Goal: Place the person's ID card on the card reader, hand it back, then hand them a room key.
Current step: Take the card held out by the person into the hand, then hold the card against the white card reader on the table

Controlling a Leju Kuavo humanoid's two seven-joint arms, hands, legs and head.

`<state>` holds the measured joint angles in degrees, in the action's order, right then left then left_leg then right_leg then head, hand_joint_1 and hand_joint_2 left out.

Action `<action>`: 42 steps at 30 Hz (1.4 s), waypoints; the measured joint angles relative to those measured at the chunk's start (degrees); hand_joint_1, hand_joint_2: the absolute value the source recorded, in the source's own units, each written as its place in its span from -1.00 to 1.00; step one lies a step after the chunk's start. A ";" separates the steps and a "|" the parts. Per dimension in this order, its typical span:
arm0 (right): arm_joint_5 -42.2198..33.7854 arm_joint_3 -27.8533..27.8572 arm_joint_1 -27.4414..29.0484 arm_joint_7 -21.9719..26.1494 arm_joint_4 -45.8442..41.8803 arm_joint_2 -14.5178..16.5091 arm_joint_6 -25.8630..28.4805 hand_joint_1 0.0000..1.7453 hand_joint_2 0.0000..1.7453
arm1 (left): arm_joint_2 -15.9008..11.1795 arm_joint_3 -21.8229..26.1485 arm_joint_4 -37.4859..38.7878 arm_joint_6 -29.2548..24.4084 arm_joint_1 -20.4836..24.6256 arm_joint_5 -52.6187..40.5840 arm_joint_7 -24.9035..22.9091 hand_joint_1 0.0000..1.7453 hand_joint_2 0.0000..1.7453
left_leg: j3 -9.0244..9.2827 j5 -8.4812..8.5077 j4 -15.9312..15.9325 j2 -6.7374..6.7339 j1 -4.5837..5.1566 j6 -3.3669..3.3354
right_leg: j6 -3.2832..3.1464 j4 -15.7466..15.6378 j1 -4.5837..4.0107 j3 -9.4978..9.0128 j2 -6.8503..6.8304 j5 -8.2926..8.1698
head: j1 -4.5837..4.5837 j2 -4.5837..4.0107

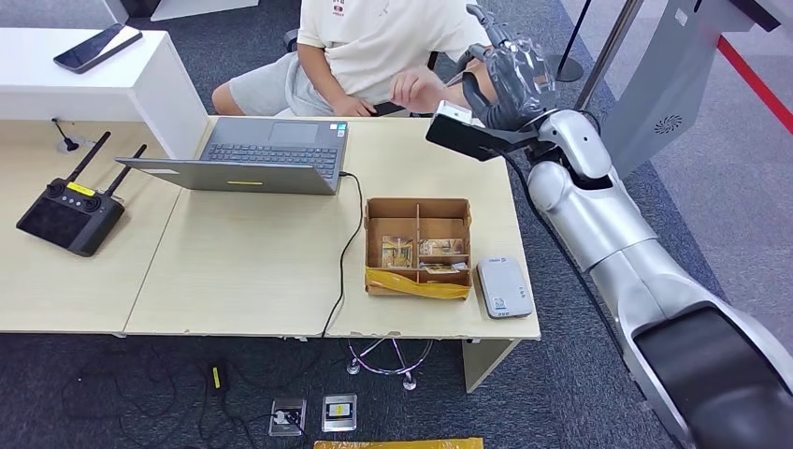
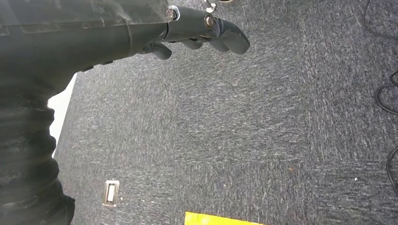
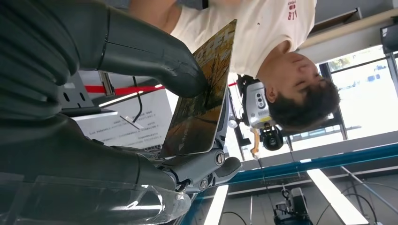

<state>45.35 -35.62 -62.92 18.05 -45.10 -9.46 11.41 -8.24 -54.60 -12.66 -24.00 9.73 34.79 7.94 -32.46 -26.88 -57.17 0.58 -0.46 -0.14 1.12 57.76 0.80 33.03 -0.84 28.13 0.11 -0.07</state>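
My right hand is raised past the far right corner of the desk, close to the seated person's outstretched hand. In the right wrist view this hand pinches a card with a yellow-brown picture between its thumb and its fingers, and the person in a white shirt sits just behind it. Similar cards lie in the brown cardboard box. The white card reader lies on the desk right of the box with nothing on it. My left hand hangs over grey carpet and holds nothing.
An open laptop stands mid-desk, its cable running down past the box's left side. A black remote controller lies at the left, and a phone rests on the white counter. A stanchion pole stands to the right of my arm.
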 joint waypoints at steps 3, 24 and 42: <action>-0.52 -0.01 0.73 -0.19 -0.07 -0.02 -0.43 1.00 1.00 | 0.00 0.00 0.00 -0.08 -0.05 0.36 -0.32 -1.00 1.00 | 0.00 0.00 0.00 -0.02 0.00 0.00 | 0.00 0.00 0.00 0.01 0.03 0.00 | 0.00 0.00; -10.79 2.73 17.06 -4.46 -2.80 -10.16 -1.89 1.00 1.00 | 0.81 0.01 -0.01 -1.73 -0.71 4.42 -1.49 -1.00 1.00 | 0.05 -0.10 -0.02 -0.19 0.01 0.00 | 0.01 -0.15 0.01 0.00 0.25 -0.01 | -0.01 0.00; -10.09 4.75 28.82 -7.49 -8.44 -14.35 -3.25 1.00 1.00 | 0.94 0.02 0.00 -1.14 -0.71 4.60 -1.43 -1.00 1.00 | 0.05 -0.10 -0.01 -0.24 -0.01 0.01 | 0.01 -0.15 0.00 -0.01 0.29 -0.01 | -0.01 0.00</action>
<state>35.27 -30.86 -34.11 10.56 -53.54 -23.82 8.16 -7.30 -54.58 -12.66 -25.14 9.02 39.39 6.51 -32.41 -26.98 -57.18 0.34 -0.46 -0.13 1.13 57.62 0.80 33.02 -0.55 28.12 0.10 -0.07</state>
